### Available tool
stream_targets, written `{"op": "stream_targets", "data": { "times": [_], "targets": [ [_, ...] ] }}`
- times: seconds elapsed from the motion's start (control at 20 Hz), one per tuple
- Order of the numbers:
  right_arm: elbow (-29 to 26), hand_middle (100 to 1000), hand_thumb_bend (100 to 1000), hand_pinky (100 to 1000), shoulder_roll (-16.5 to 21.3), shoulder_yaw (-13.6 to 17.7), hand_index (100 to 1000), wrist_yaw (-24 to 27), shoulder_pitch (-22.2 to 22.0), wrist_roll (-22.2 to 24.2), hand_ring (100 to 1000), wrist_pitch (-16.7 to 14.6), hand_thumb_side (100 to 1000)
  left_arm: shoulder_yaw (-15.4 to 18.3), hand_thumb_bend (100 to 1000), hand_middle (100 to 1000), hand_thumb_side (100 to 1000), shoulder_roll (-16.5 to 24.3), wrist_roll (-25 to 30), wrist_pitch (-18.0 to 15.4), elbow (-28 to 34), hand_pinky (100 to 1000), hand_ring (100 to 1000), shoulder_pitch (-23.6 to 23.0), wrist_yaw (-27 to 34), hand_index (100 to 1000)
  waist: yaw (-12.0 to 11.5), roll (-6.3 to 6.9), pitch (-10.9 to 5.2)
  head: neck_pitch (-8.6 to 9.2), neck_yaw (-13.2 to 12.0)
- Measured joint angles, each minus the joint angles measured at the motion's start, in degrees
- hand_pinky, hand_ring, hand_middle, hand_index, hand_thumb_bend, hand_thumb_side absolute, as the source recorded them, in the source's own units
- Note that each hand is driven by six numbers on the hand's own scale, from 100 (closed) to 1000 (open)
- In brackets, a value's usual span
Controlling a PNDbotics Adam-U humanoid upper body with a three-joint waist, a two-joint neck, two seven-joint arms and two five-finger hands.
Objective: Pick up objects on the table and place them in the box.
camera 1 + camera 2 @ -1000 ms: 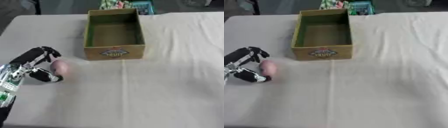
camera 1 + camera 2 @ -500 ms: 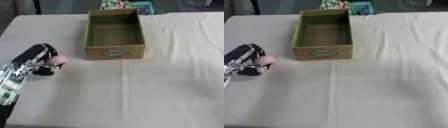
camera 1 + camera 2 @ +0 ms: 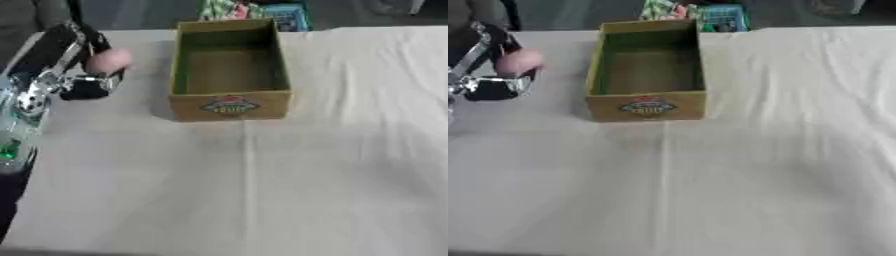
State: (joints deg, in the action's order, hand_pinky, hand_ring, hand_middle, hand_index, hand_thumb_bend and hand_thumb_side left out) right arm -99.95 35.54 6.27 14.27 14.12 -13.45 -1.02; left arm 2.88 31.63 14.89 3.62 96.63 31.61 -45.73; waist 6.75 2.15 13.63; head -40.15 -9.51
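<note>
A small pink rounded object (image 3: 107,60) is held up in my left hand (image 3: 77,65), whose black fingers curl round it at the far left, above the table. The hand is level with the open cardboard box (image 3: 229,65) and just left of its left wall. The box is olive-brown with a diamond-shaped label on its front face, and its inside shows nothing in it. My right hand does not appear in either view.
A white cloth covers the table (image 3: 306,175), with a crease running down the middle. Colourful packages (image 3: 254,12) lie past the box's far end.
My left hand has lifted the pink object off the cloth and carried it up and towards the box's left side. The box itself has not moved.
</note>
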Motion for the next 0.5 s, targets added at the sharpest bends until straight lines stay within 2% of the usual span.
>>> {"op": "stream_targets", "data": {
  "times": [0.25,0.5],
  "targets": [
    [0.0,711,100,641,0.0,-0.4,840,0.1,0.1,0.4,709,0.1,275,-3.7,100,453,100,-3.3,-2.0,-0.6,-8.4,518,400,8.4,-5.3,552,1.2,-0.01,-0.04,-0.02,-0.5],
    [0.0,711,100,641,-0.5,-1.0,840,0.2,0.5,1.0,709,0.2,273,-6.4,100,474,100,-8.1,-7.2,-0.9,-21.4,535,425,14.4,-10.5,573,2.3,0.19,-0.05,-0.03,-1.1]
  ]
}}
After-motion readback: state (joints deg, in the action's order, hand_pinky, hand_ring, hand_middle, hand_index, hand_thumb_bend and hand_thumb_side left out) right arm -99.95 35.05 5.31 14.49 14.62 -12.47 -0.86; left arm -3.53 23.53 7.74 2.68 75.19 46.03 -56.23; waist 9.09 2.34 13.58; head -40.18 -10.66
